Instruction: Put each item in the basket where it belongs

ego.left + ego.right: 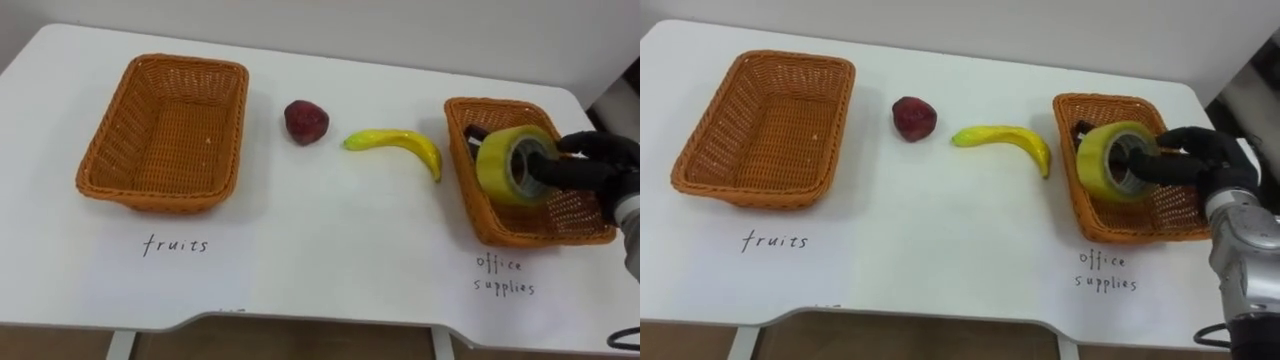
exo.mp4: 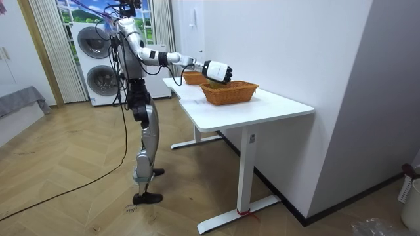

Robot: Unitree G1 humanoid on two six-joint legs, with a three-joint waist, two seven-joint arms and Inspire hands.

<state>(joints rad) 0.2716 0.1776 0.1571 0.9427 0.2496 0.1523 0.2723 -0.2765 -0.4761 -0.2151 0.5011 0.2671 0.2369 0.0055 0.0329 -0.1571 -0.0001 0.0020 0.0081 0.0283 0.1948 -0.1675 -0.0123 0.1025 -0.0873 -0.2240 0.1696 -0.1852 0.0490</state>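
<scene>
Holding the yellow tape roll (image 1: 497, 172) in the right hand (image 1: 590, 165), curled through the core and round the rim; roll up on edge, hanging over the office-supplies basket (image 1: 540, 236), low between its walls; cannot tell whether touching the weave yet. Probably the placing step, with only the release left for this item.

To do it well: lower until the roll bears on the basket floor; steer clear of the dark object (image 1: 473, 131) at the far corner; tip the roll flat or lean it against a wall, since likely to wheel about if left on edge; open slowly and draw straight back out of the core, otherwise risk dragging the roll out again or hooking the rim; lift up and away before swinging left, so as not to shove the light basket across the counter (image 1: 320, 270).

Left to sort: banana (image 1: 400, 143) and dark red fruit (image 1: 306, 121), lying apart on the counter between the two baskets; fruits basket (image 1: 150, 196) empty, well off to the left.
</scene>
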